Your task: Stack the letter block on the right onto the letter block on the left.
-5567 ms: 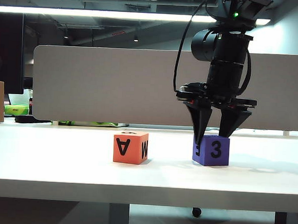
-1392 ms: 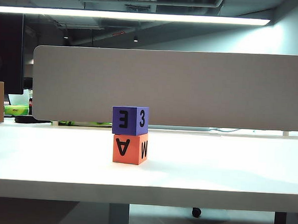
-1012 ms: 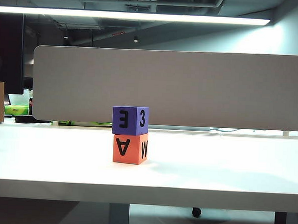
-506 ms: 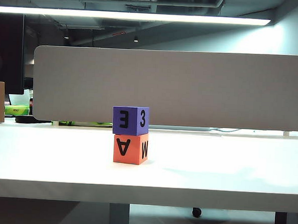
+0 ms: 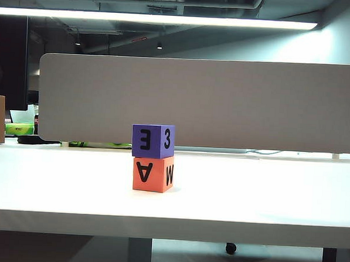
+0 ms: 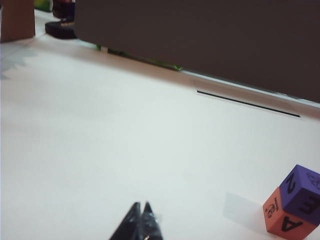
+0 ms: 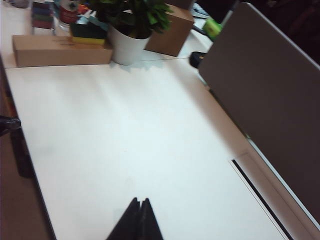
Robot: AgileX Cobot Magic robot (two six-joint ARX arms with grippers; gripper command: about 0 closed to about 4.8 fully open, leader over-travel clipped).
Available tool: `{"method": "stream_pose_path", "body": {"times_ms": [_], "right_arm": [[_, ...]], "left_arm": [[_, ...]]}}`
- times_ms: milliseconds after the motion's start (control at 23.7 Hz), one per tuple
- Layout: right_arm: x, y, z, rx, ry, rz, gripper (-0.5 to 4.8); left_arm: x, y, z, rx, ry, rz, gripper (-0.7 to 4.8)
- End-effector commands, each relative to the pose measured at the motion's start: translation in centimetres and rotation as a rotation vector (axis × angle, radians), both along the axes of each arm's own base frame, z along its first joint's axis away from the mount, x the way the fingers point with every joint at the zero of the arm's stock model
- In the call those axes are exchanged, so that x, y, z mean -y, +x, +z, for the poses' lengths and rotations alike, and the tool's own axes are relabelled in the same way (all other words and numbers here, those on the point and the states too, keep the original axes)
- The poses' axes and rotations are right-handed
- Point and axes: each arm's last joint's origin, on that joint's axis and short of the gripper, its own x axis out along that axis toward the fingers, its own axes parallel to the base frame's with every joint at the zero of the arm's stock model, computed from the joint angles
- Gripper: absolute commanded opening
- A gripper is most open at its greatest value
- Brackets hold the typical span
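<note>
Left wrist view: purple foam letter cube (image 6: 301,194) sat squarely atop orange foam letter cube (image 6: 280,219), well apart from the left gripper (image 6: 141,211), fingers together; right gripper (image 7: 139,206) likewise pinched together, holding nothing.

White table (image 5: 265,200) (grey partition (image 5: 223,104) behind) under a ceiling strip light (image 5: 157,18).

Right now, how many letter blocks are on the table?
2, stacked: the orange block sits on the white table, and the purple block rests on top of it. None seem hidden.
</note>
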Motion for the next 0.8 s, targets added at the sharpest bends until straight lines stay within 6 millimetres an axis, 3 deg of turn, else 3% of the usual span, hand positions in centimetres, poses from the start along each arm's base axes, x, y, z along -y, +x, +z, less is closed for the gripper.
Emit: {"method": "stream_pose_path", "body": {"times_ms": [42,169,422,548,801], "right_arm": [[1.6,-1.5,-0.3,-0.006,0.003,-0.026,-0.09],[3.6,-3.3,-2.0,-0.024,0.041,-0.031,-0.09],[6.3,-5.0,-5.3,-0.006,0.23,-0.044,-0.09],[7.8,-5.7,-8.8,0.046,0.347,-0.073,-0.09],[8.2,-5.7,-14.0,0.08,0.396,-0.114,-0.09]], "left_arm": [[-0.1,0.2,-0.3,0.012,-0.002,0.031,-0.06],[0.0,0.5,-0.9,0.01,0.024,-0.002,-0.06],[0.4,0.5,-1.2,0.005,0.094,-0.145,-0.05],[0.4,0.5,-1.6,-0.023,0.13,-0.156,-0.05],[0.2,0.6,-1.8,-0.032,0.162,-0.096,-0.05]]}}
